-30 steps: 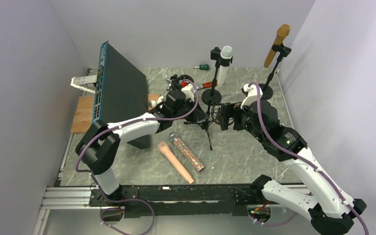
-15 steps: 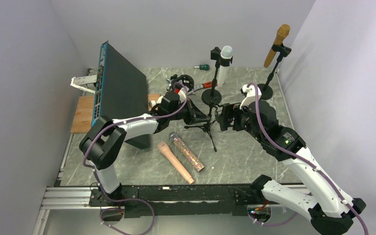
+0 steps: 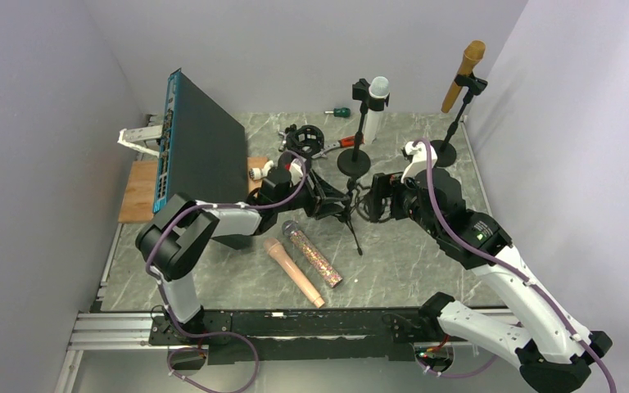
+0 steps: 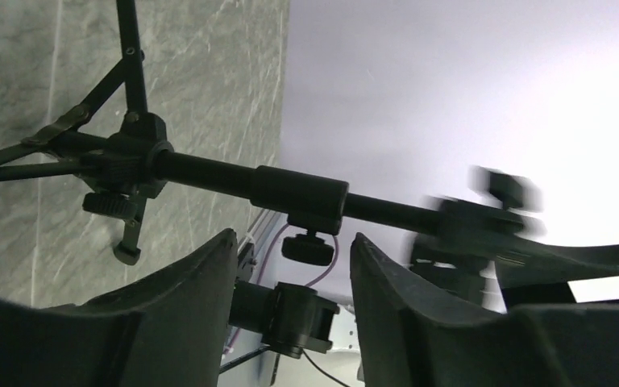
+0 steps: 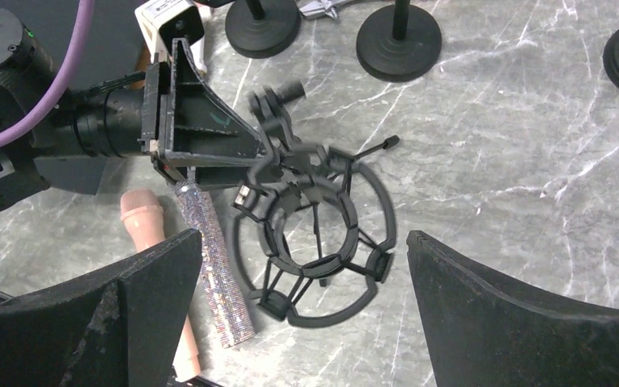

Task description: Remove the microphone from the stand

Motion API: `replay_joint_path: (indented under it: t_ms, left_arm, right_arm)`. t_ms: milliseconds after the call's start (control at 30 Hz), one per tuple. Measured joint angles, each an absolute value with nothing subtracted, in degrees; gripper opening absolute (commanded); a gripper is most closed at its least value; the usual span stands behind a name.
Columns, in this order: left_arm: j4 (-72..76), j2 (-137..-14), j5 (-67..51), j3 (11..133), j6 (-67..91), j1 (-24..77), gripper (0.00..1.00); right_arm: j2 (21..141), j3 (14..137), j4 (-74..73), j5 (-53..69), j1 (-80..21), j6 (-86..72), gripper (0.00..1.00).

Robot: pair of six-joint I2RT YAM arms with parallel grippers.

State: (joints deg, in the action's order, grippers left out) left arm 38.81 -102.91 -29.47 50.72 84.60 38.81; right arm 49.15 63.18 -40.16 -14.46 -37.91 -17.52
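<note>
A black tripod stand [image 3: 346, 209] stands at mid-table, and its ring-shaped shock mount [image 5: 314, 234] holds nothing. My left gripper [image 3: 321, 196] is open, with the stand's pole [image 4: 290, 185] lying just beyond its fingertips [image 4: 209, 266]. My right gripper [image 5: 302, 242] is wide open in front of the mount without touching it. A glitter microphone [image 3: 313, 255] and a pink microphone [image 3: 295, 272] lie on the table. A white microphone [image 3: 375, 100] and a gold microphone [image 3: 463, 75] sit clipped in round-based stands at the back.
A blue-edged black network switch [image 3: 201, 155] leans at the left over a wooden board [image 3: 138, 190]. A second shock mount [image 3: 305, 135], a red-handled tool [image 3: 348, 141] and a green screwdriver [image 3: 341, 112] lie at the back. Round stand bases [image 5: 399, 36] sit beyond the mount.
My left gripper was shut a second ago and now stands open; it has turned beside the tripod. The mount is blurred with motion. The right arm has barely moved.
</note>
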Motion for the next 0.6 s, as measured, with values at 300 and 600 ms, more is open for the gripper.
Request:
replay_joint_path:
  t_ms: [300,600]
  left_arm:
    - [32.7,-92.2,-29.5,47.1,76.9,38.5,0.8]
    - [11.8,-71.2,-27.3,47.8,57.5,38.4,0.82]
  right_arm:
    - [51.6,68.0,-42.9,-14.9,-37.9,-18.6,1.0]
    - [54.9,70.1,-43.9,-12.9,-37.9,-20.6,1.0]
